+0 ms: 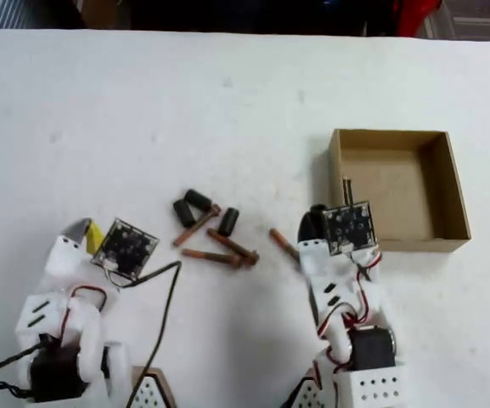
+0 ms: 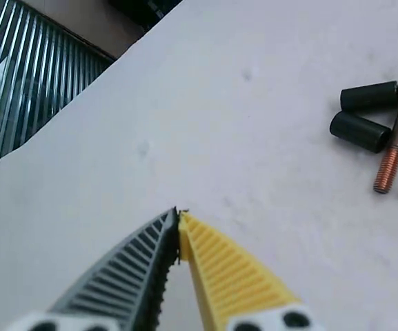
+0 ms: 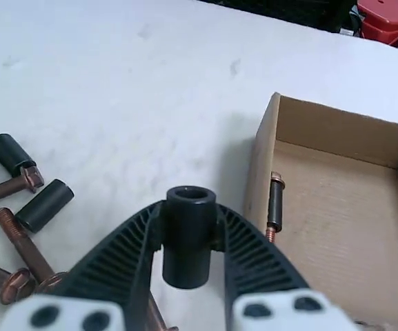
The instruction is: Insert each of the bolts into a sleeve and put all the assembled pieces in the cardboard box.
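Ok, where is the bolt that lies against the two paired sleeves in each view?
High view: bolt slanted, mid-table, left of the cardboard box.
Left wrist view: bolt beside the sleeve pair.
Right wrist view: bolt, head toward the box.
Shared landmark: sleeve pair at its head.

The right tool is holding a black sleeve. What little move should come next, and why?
Probably the left tool should open and go for a loose bolt on the table. It is shut and empty, while the right tool holds a sleeve with nothing in its hole, so it needs a bolt.
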